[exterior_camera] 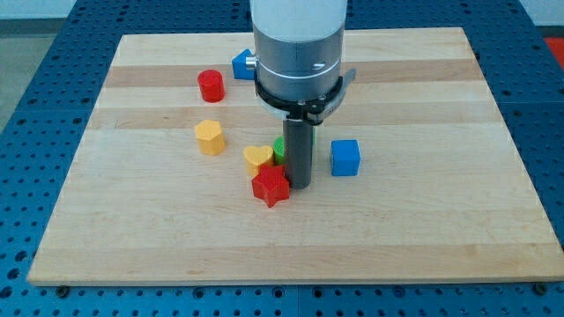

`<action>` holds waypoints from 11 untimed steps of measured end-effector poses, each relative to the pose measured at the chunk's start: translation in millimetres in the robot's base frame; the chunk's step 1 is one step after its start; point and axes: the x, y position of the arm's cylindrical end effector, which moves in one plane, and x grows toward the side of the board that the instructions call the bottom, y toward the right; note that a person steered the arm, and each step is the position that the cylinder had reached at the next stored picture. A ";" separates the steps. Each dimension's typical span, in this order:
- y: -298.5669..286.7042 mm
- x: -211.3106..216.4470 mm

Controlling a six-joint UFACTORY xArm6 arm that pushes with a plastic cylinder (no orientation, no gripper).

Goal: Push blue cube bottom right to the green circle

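My tip (299, 185) rests beside the red star (271, 186), hiding most of a green block (279, 148). The blue cube (345, 158) sits apart, right, unpushed. There is no pincer here.

A blue cube (345, 158) is seen on a pale wooden board (423, 220) striped in lighter and darker bands. A second blue block (241, 63), a red cylinder (211, 85), a red star (270, 187), two yellow blocks (210, 137) (257, 158) and a green block (278, 148) are shown. The rod is dark grey, the surrounding surface blue.
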 end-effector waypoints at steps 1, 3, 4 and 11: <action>32.8 3.0; 91.7 5.8; 112.9 5.8; 116.5 -56.5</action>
